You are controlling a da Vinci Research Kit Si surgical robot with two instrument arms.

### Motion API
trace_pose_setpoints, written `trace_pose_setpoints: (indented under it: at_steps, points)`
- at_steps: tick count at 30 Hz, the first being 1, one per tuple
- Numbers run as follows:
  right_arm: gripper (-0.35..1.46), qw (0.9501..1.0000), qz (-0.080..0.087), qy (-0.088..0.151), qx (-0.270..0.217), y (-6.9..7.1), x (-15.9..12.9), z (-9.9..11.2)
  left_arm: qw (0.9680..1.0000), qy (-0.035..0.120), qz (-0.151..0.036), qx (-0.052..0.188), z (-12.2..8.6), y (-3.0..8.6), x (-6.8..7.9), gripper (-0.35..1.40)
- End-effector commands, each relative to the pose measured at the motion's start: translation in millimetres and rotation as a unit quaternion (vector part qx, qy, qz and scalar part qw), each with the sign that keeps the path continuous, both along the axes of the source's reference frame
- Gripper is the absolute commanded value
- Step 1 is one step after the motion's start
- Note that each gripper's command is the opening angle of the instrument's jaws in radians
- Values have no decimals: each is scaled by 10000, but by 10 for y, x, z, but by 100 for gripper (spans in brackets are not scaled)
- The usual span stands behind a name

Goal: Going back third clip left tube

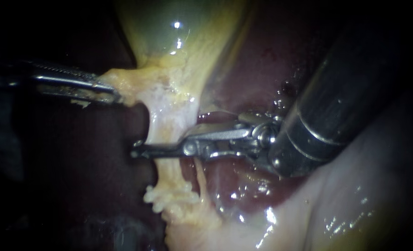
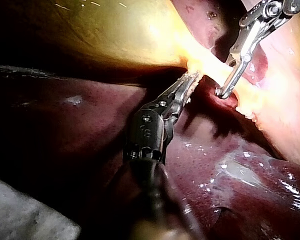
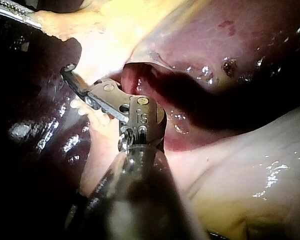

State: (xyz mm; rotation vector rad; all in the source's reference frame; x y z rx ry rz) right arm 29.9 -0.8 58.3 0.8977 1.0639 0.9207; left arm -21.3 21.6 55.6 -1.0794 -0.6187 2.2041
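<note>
The pale left tube (image 1: 169, 125) runs down from the yellow-green gallbladder (image 1: 178, 28) to a cluster of pale knobbly clips. My right instrument (image 1: 143, 152) comes in from the upper right on a thick dark shaft. Its thin tip lies straight across the tube, with the end poking out past the tube's left side. In the right wrist view the tip (image 3: 70, 70) rests against the same pale tissue. My left instrument (image 1: 111, 95) is shut on yellowish tissue at the gallbladder's neck, holding it out to the left, and this grip also shows in the left wrist view (image 2: 187, 82). I see the clips across the tube below my right instrument's tip.
Dark red liver (image 1: 262, 60) lies behind and right of the tube, wet and glistening. A thinner strand (image 1: 202, 179) runs just right of the tube. Pale tissue (image 1: 355, 195) fills the lower right. The far left is dark.
</note>
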Motion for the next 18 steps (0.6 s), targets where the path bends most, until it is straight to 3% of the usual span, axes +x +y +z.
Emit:
trace_pose_setpoints:
  at_steps: [1, 5, 8, 11, 18]
  points:
    - [-35, 10000, -1, 1, 1, 0, 0, 0, 10000, -2, 4, 1, 0, 0, 0, -35]
    - [-33, 9999, 7, 64, -84, 0, -1, 0, 10000, -4, 6, 1, 1, 1, 0, -35]
    - [11, 9993, 14, 347, -133, -1, 2, 4, 10000, -5, 7, 1, 2, 1, 1, -35]
    - [39, 9992, 15, 360, -176, -3, 8, 11, 10000, -5, 8, 1, 2, 1, 1, -35]
    - [45, 9989, 11, 371, -284, -5, 11, 20, 10000, -7, 11, 1, 2, 1, 2, -35]
